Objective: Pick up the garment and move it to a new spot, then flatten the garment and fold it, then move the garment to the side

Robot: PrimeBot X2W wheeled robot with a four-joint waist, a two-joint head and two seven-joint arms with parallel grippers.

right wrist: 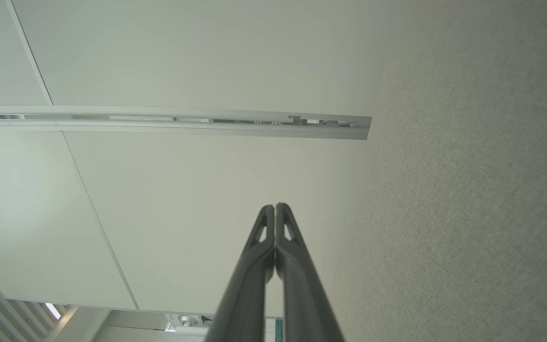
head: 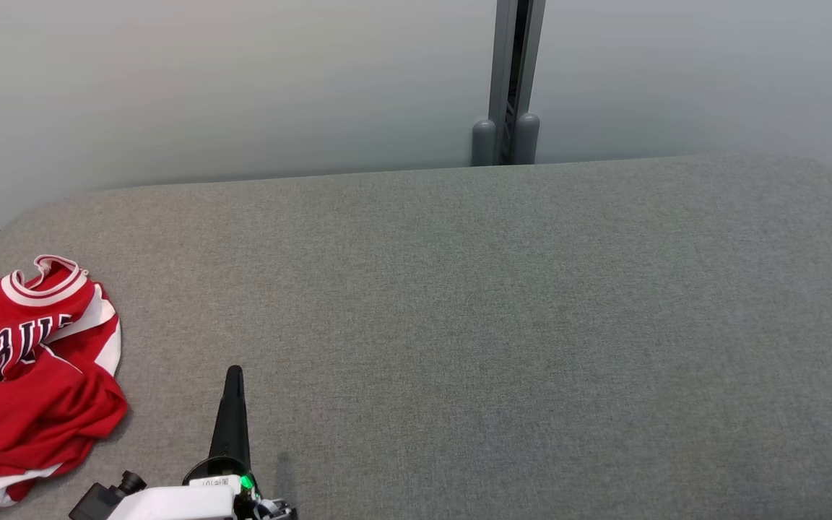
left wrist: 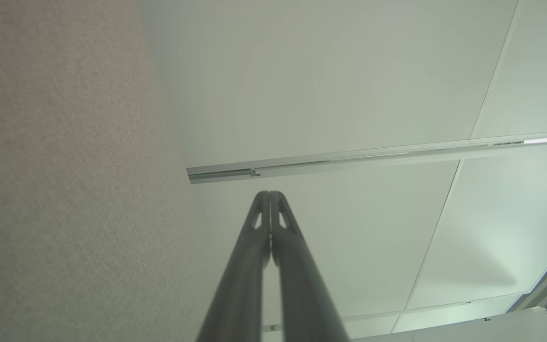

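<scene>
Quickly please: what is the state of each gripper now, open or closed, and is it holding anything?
Left gripper: closed, holding nothing.
Right gripper: closed, holding nothing.

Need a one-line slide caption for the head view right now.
Crumpled red jersey at the grey fabric surface's left edge; left gripper, jaws shut, beside it, not touching.

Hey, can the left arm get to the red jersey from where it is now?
Probably yes. The jersey lies crumpled on the grey surface, just to the left of the left gripper, with nothing between them. The gripper is shut and would need to open first.
</scene>
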